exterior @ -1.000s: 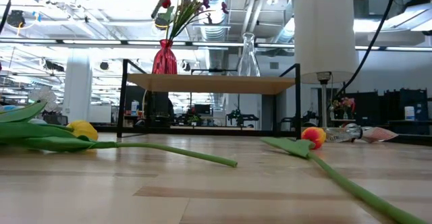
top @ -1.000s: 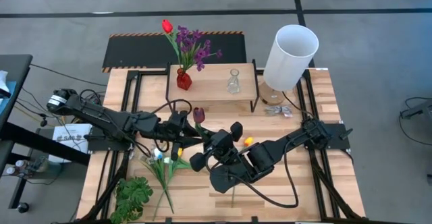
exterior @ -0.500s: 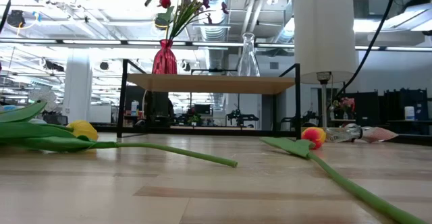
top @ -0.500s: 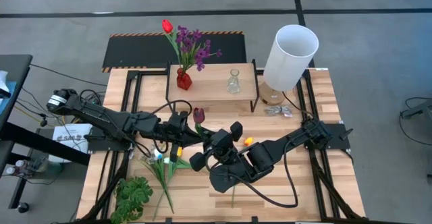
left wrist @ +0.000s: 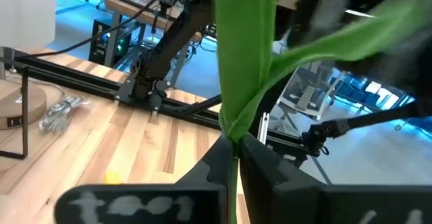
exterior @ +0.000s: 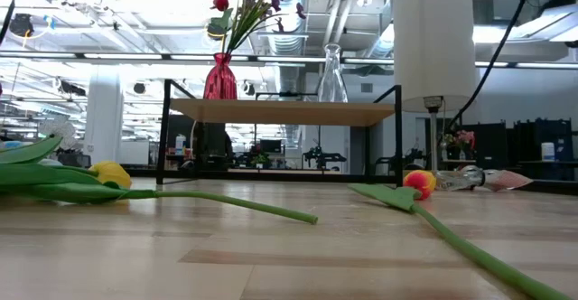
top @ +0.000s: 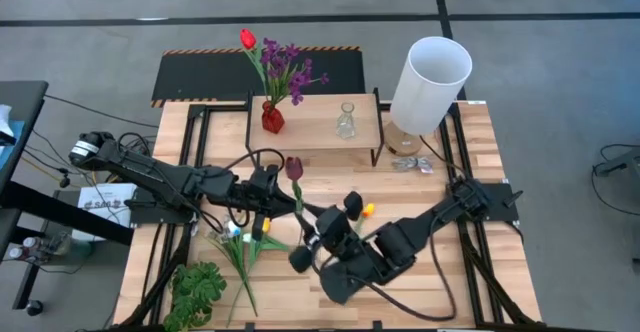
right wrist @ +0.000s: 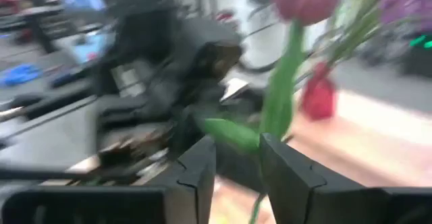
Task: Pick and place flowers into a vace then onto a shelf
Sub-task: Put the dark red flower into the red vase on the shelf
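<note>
High view: mid-frame, the left end effector [top: 277, 194] is clamped on the maroon tulip [top: 294, 168], stem upright for the empty glass vase [top: 346, 122] on the shelf [top: 315, 112].

Right wrist view: the right end effector [right wrist: 236, 158] stands parted, stem free between its fingers.

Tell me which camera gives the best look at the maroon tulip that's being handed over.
The high view: it shows the maroon tulip whole, bloom and stem, between the left gripper and right gripper. The left wrist view shows only its stem pinched between the fingers. The right wrist view shows a blurred bloom and stem. The low view misses it.
</note>
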